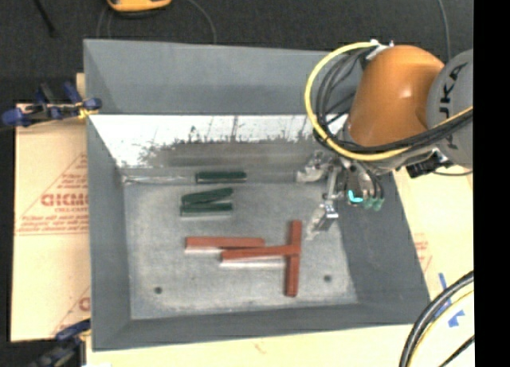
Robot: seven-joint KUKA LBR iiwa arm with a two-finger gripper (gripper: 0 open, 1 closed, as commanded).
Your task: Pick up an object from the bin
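Red-brown bar (292,266) lies vertical in the frame at the lower right of the bin (105,238) floor. Its upper end sits just left of and slightly below the gripper (325,216), seemingly apart from it. The gripper hangs low at right-centre under the arm's orange cover (390,95); open or closed, cannot tell. Left of the vertical bar lie two horizontal ones: a long brown bar (225,242) and a pale-sided bar (251,260) that meets it. Well apart, upper left of centre: a single green bar (221,175) and a green pair (207,201).
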